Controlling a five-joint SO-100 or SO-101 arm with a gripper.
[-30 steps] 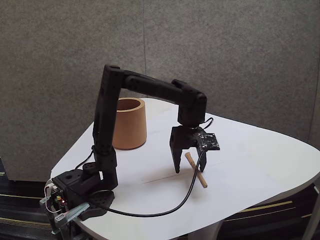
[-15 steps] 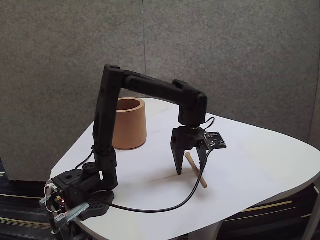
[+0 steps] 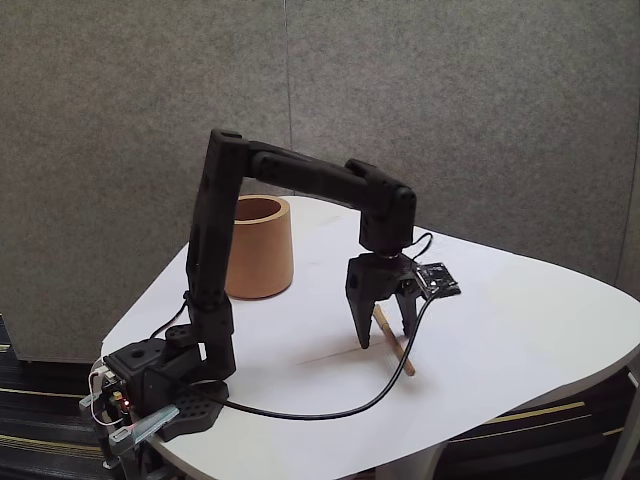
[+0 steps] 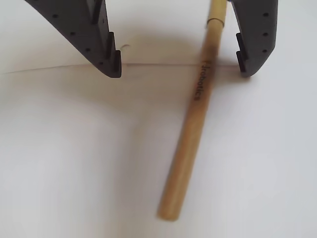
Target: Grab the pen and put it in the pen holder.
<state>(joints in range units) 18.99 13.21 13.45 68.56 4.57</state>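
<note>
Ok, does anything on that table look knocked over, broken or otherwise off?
Nothing stands out. The pen lies flat on the white table between the fingers of the open gripper, nearer one finger, and the pen holder stands upright.

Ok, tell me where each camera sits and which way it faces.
Fixed view: off the table's corner, raised, looking across the white table at the whole arm, pen holder behind.
Wrist view: on the gripper, looking down between both fingers at the tabletop.
Shared: the open gripper straddling the pen, which lies flat nearer one finger.
</note>
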